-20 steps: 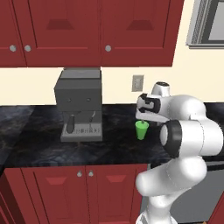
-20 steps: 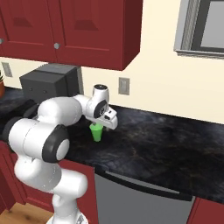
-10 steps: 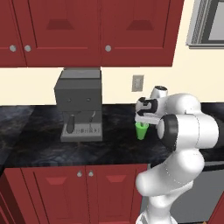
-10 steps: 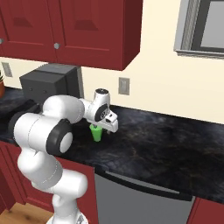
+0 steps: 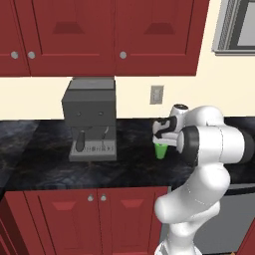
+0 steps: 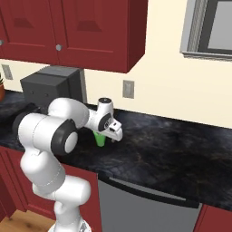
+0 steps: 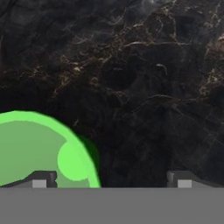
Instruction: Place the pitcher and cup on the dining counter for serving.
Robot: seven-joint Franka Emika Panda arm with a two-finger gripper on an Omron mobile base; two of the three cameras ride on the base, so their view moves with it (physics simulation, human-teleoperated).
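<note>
Green cup (image 5: 160, 150) stands upright on the black marbled wall counter (image 5: 45, 167), right of the grey coffee machine (image 5: 91, 118) and below the wall outlet (image 5: 156, 94); seen from above in the hand view, cup (image 7: 41, 148) interior is plain green, no contents visible. Gripper (image 5: 163, 141) hangs directly over the cup, pointing down; jaws spread wide, the right part of the cup's rim between them. In the hand view one fingertip (image 7: 40, 179) overlaps the cup's mouth, the other (image 7: 183, 179) sits over bare counter (image 7: 144, 78); cup thus off-centre between the fingers; contact cannot be judged. Red cabinets (image 6: 68, 27) above.
</note>
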